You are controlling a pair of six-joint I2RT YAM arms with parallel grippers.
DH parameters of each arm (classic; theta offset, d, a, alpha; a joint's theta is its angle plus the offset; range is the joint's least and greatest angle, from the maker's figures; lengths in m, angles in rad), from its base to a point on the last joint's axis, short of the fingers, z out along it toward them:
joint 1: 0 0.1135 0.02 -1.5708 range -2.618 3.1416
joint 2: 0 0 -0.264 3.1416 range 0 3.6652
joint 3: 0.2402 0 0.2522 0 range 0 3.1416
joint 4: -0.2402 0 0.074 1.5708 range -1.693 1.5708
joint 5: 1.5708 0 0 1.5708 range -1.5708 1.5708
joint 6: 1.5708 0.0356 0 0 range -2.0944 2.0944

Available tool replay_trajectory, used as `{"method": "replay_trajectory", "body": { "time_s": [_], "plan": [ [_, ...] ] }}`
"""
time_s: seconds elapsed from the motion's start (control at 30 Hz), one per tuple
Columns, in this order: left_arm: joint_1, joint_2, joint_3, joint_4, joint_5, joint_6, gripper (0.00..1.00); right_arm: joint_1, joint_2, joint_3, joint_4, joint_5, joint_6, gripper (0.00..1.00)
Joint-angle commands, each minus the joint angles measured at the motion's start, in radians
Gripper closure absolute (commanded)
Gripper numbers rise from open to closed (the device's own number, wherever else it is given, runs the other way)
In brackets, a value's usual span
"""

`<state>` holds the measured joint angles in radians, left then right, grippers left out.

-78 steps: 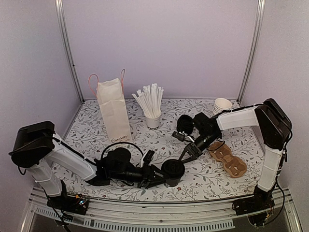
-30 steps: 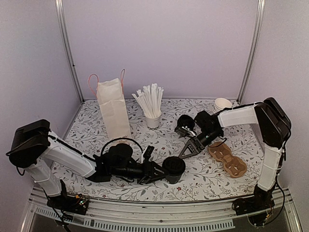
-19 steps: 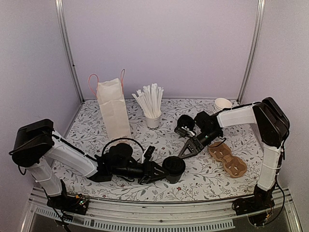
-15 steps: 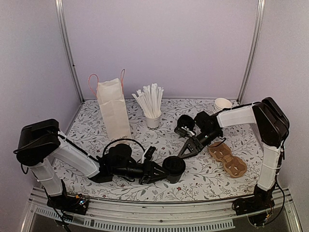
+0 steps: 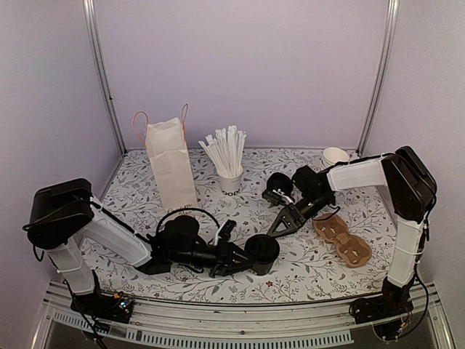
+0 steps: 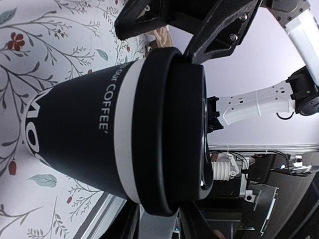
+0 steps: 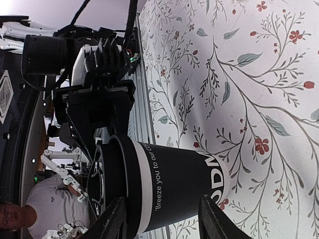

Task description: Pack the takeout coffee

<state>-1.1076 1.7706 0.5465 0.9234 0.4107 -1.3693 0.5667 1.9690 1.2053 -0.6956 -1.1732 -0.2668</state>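
Takeout coffee [image 5: 261, 252]: upright on the table [image 5: 305, 280], close to the near edge, slightly right of centre. Left gripper [image 5: 244, 257] reaches in from the left, fingers clamped on either side of the lid. Right gripper [image 5: 277, 227]: just behind the cup, not touching it, fingers apart, holding nothing.

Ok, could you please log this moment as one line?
left pincer: closed on coffee cup | right pincer: open, near cup | cup: upright on table
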Motion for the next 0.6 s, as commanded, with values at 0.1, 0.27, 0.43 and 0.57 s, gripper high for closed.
{"method": "replay_trajectory", "body": {
  "time_s": [0.1, 0.27, 0.43, 0.57],
  "plan": [
    [0.009, -0.096, 0.190, -0.722, -0.237, 0.298, 0.62, 0.011, -0.116, 0.016, -0.053, 0.151, -0.123, 0.49],
    [-0.008, -0.196, 0.345, -0.915, -0.359, 0.402, 0.58, 0.009, -0.150, 0.074, -0.125, 0.153, -0.158, 0.46],
    [-0.005, -0.267, 0.357, -0.921, -0.404, 0.427, 0.55, -0.005, -0.153, 0.097, -0.152, 0.155, -0.167, 0.43],
    [0.011, -0.285, 0.328, -0.908, -0.395, 0.432, 0.54, -0.011, -0.132, 0.109, -0.160, 0.155, -0.163, 0.43]
  ]
}}
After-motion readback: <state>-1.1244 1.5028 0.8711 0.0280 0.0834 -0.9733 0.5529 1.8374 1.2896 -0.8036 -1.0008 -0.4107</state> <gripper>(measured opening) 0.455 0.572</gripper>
